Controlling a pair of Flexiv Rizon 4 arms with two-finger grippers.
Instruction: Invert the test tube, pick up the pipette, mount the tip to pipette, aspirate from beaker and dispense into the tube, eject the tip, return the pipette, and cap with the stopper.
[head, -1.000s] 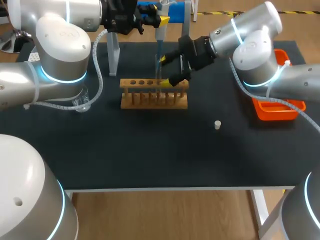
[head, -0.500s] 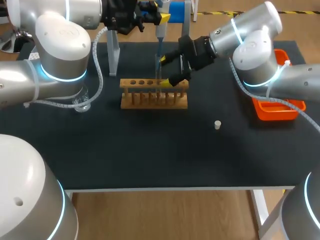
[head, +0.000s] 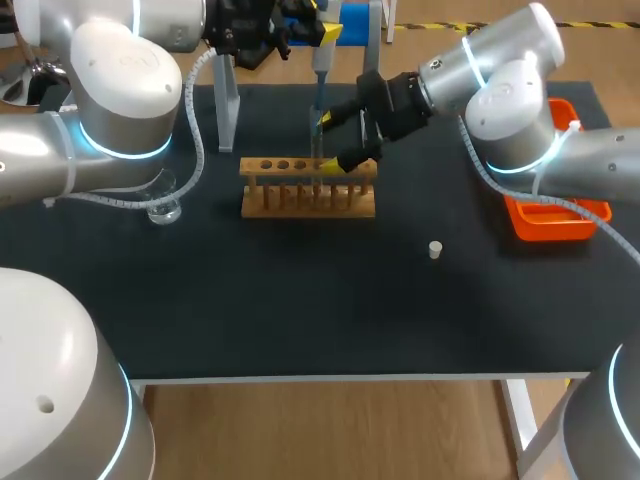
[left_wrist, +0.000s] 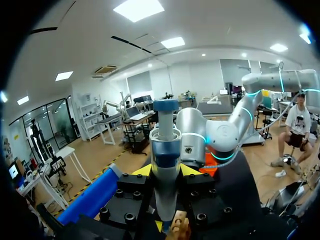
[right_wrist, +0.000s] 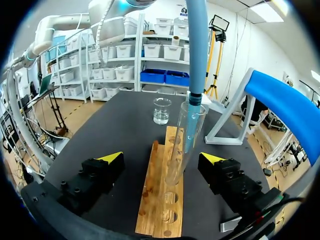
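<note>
Wooden rack (head: 308, 190) on black table (head: 300, 300), orange bin (head: 556, 228) at right edge

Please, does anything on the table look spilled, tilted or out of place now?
Nothing clearly wrong. No spill shows on the table. The tube stands in the rack with the pipette reaching into it; it seems to lean slightly in the right wrist view. The stopper stands alone, apart from the rack.

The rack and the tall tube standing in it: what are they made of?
The rack looks like plain, unvarnished wood: light brown and matte, with faint grain. The tube is clear and glossy, and the rack shows through it. It could be glass or clear plastic; I cannot tell which.
</note>
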